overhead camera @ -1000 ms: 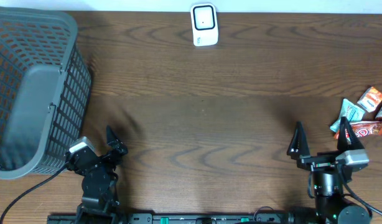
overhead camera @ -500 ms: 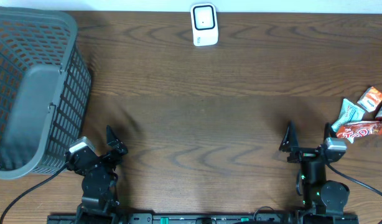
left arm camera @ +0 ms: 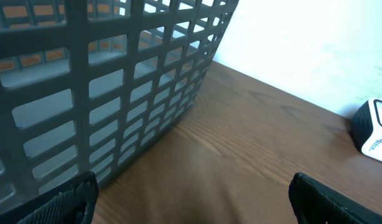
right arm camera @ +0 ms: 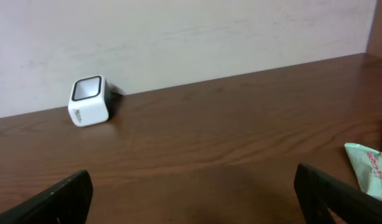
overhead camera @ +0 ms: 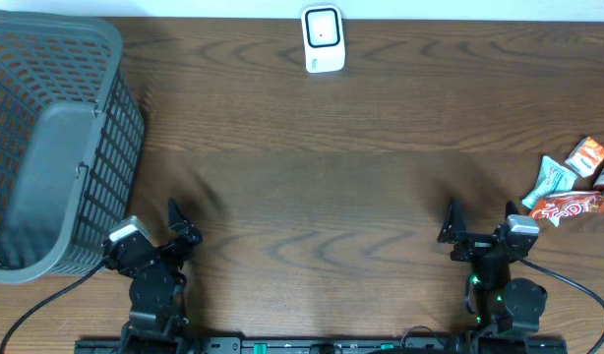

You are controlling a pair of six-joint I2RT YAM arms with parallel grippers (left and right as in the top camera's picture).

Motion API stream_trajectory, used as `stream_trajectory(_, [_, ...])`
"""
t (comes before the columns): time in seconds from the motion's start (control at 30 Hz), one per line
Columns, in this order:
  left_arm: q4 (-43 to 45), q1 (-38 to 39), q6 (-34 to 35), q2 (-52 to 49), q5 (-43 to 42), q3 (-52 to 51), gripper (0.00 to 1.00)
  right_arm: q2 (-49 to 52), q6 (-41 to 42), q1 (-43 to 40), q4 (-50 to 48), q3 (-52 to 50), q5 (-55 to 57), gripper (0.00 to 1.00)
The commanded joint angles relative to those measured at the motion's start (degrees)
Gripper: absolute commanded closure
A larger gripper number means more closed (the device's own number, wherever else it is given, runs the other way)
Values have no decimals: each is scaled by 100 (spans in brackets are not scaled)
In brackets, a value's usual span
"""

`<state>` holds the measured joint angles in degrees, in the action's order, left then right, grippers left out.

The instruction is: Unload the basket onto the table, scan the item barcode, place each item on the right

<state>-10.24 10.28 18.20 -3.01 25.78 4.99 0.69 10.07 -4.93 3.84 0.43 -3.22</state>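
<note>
Several snack packets (overhead camera: 555,183) just beside the right gripper (overhead camera: 478,228), its jaws spread and empty, look light and crinkly; pinch the red packet (overhead camera: 570,206) mid-body.

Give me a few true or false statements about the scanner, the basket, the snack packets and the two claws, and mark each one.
1. The white scanner stands at the far edge of the table, near its middle. True.
2. The right claw grips one of the snack packets. False: it is open and empty, and the packets lie on the table at its right edge.
3. The grey basket stands on the left side of the table. True.
4. The left claw is shut. False: its jaws stand wide open with nothing between them, facing the basket's wall.
</note>
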Motion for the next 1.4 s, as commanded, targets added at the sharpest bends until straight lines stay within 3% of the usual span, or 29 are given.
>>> stream_trajectory(0.0, [-37,-20,11,7,35,-142,2,-35,59,37,24,-11,35,1])
stream_trajectory(0.73, [-46,-164,-15,66,-122,-144,2,-35,59,37,24,-11,35,1])
stream_trajectory(1.13, [114,-485,-1674,293,-1676,-232,2,-35,59,37,24,-11,35,1])
stream_trajectory(1.37, [114,-485,-1674,293,-1731,-232,2,-35,59,37,24,-11,35,1])
